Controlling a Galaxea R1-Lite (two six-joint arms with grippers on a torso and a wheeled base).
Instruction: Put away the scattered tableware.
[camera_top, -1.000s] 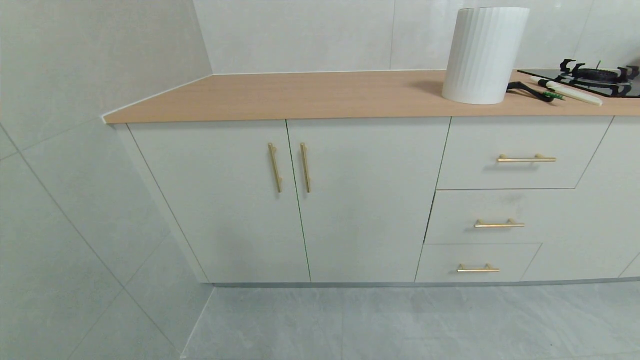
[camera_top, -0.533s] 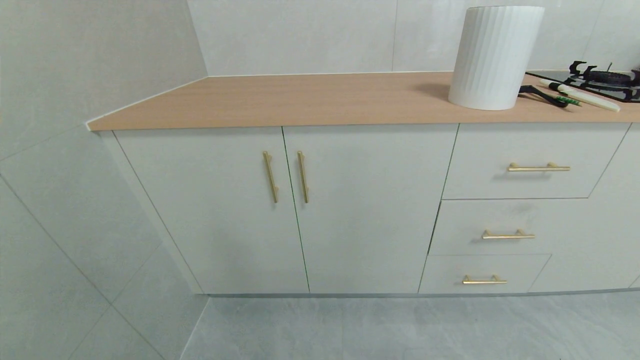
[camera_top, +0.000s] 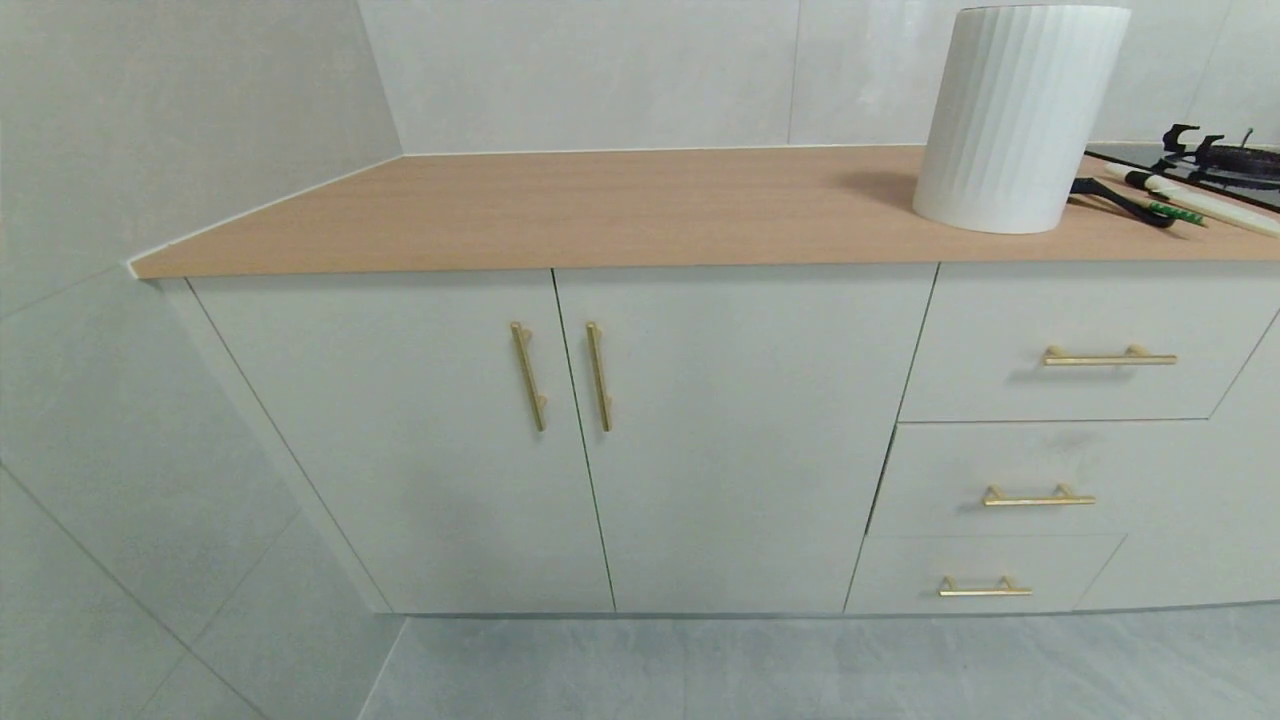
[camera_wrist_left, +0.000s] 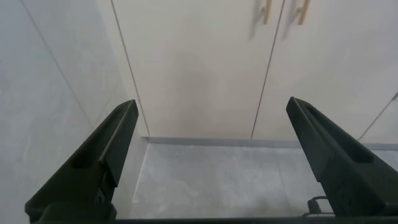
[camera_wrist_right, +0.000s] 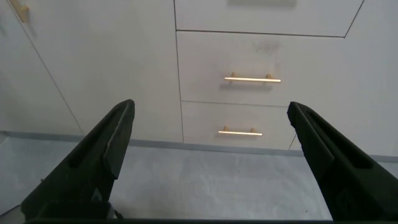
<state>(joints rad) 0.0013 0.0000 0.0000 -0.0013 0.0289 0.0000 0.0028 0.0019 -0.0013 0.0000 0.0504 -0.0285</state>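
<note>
Left tool (camera_wrist_left: 210, 109) and right tool (camera_wrist_right: 210, 106) hang low with jaws apart, empty, seemingly because the utensils (camera_top: 1122, 201) lie unreached at the table's (camera_top: 600, 205) far right, just beside the white holder (camera_top: 1020, 115).

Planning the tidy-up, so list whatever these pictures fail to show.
Cupboard insides: head view, shut doors and drawers hide them.
Utensils: head view, partly behind the white container, cut by the right edge.
Container's inside: head view, its wall hides it.
</note>
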